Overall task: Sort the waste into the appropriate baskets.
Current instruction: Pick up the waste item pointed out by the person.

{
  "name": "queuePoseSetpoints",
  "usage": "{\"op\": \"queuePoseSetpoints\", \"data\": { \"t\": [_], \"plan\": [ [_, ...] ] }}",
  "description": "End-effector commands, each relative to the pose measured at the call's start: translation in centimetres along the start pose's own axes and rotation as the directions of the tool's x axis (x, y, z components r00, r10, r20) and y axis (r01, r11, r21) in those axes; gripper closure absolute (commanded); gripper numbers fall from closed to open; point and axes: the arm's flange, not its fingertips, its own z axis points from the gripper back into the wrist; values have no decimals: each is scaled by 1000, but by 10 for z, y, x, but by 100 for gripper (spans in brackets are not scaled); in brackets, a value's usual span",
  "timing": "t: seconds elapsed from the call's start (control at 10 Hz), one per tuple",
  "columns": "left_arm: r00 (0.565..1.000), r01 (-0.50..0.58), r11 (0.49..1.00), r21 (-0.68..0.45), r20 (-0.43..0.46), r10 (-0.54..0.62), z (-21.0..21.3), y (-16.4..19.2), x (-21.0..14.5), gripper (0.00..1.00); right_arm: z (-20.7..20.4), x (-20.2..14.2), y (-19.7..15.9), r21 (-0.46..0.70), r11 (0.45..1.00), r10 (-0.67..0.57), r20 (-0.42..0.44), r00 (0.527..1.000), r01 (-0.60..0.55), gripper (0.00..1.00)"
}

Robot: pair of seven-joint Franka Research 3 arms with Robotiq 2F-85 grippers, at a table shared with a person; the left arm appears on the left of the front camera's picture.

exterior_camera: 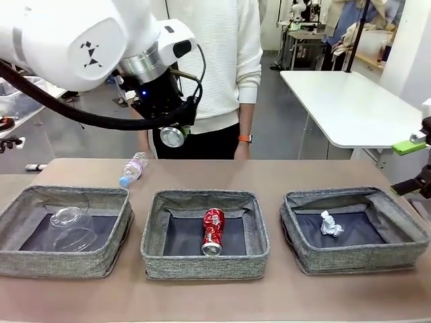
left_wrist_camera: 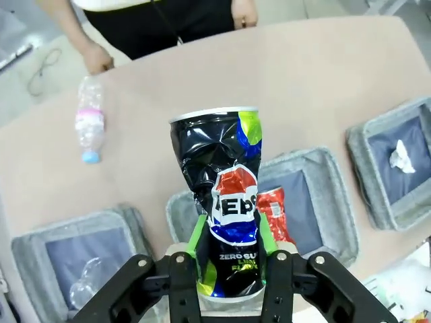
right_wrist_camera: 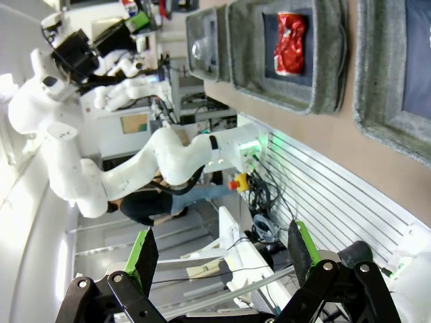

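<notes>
My left gripper (exterior_camera: pixel 172 132) hangs above the table's far side, behind the middle basket, shut on a dented dark blue-black can (left_wrist_camera: pixel 225 202) (exterior_camera: pixel 172 136). Three grey baskets stand in a row. A clear plastic cup (exterior_camera: pixel 71 229) lies in the left basket (exterior_camera: pixel 60 266). The middle basket (exterior_camera: pixel 202 266) holds a red can (exterior_camera: pixel 213 231). In the right basket (exterior_camera: pixel 357 259) sits a crumpled paper ball (exterior_camera: pixel 330 224). A blue-capped bottle (exterior_camera: pixel 133 169) lies on the table behind the left basket. My right gripper (exterior_camera: pixel 414 165) (right_wrist_camera: pixel 222 259) stands open and empty off the table's right edge.
A person in a white sweater (exterior_camera: pixel 215 60) stands at the far side, with a hand (left_wrist_camera: pixel 97 60) near the bottle (left_wrist_camera: pixel 89 128). A white table (exterior_camera: pixel 343 101) stands at the back right. Bare tabletop (exterior_camera: pixel 303 171) lies behind the baskets.
</notes>
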Motion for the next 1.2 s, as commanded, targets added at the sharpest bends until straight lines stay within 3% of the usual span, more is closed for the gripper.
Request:
{"op": "queuePoseSetpoints", "data": {
  "t": [0.0,0.1,0.2,0.3,0.4,0.5,0.8,1.1],
  "plan": [
    [994,-87,995,47,-60,90,25,-3,-6,67,1,0,2,17,1000,10,-3,1000,-10,0],
    [981,-118,987,105,-139,132,59,-28,2,67,1,0,2,17,1000,10,-3,1000,-10,0],
    [957,-233,959,161,-140,256,101,-70,11,67,1,0,2,17,1000,10,-3,1000,-10,0],
    [972,-179,948,263,-104,213,130,-103,5,67,1,0,2,17,1000,10,-3,1000,-10,0],
    [965,-150,967,206,-183,188,158,-131,3,67,1,0,2,17,1000,10,-3,1000,-10,0],
    [955,-193,964,183,-189,227,179,-148,6,67,1,0,2,17,1000,10,-3,1000,-10,0],
    [941,-262,944,203,-163,296,212,-167,18,67,1,0,2,17,1000,10,-3,1000,-10,0],
    [917,-276,949,154,-253,308,223,-157,42,67,1,0,2,17,1000,10,-3,1000,-10,0]
  ]
}}
